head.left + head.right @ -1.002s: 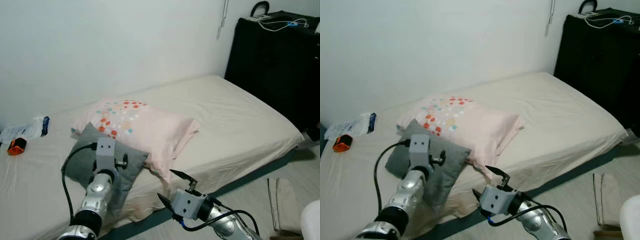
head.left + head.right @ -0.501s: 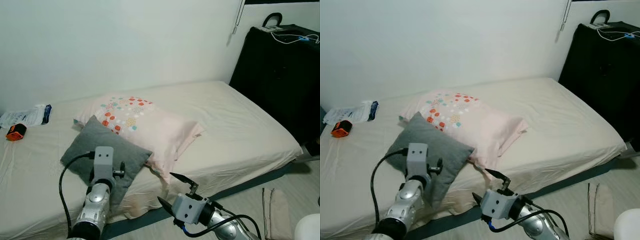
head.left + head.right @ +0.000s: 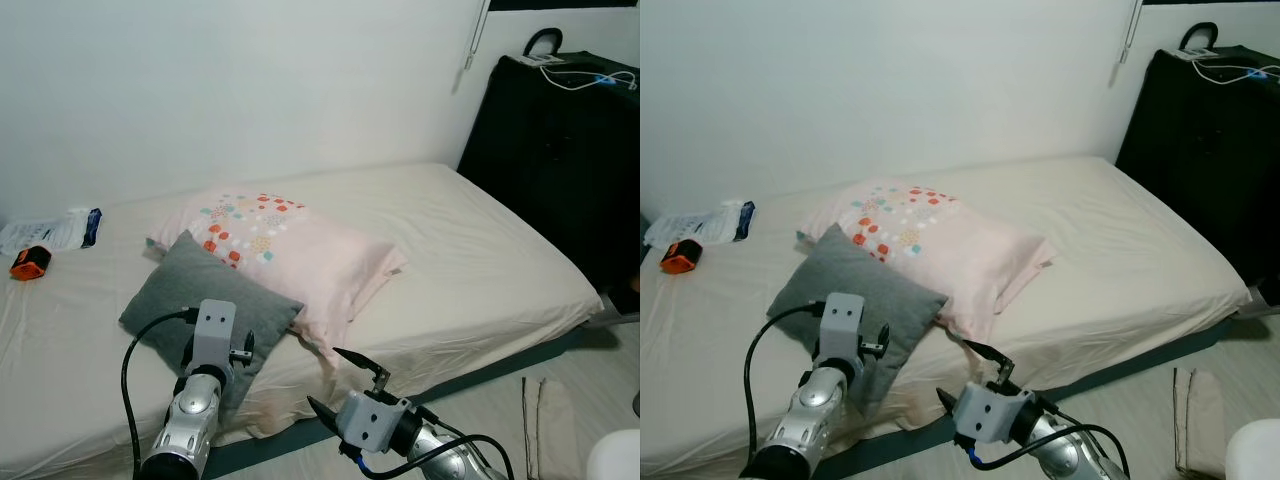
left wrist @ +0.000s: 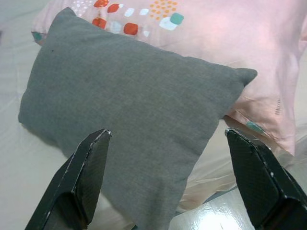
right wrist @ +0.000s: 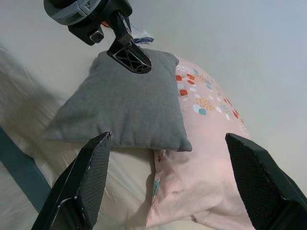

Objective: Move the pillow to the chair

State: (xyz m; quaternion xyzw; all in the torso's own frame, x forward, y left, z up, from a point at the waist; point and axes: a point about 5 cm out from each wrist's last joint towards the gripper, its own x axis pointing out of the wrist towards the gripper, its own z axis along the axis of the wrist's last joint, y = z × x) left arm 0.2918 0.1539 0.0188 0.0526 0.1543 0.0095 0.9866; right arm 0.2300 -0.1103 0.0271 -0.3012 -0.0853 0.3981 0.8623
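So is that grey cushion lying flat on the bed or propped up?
Propped: the grey cushion leans on the pink pillow, its lower edge on the bed.

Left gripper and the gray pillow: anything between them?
Nothing. In the left wrist view the open left gripper looks straight at the gray pillow, bare air between.

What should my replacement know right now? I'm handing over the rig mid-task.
Left gripper: jaws open, empty, above the grey pillow.
Right gripper: jaws open, empty, low by the bed edge.
Grey pillow lies on the bed, overlapping the pink pillow.
Done: approach only; nothing grasped.
Left: grasp a pillow and carry it to the chair.
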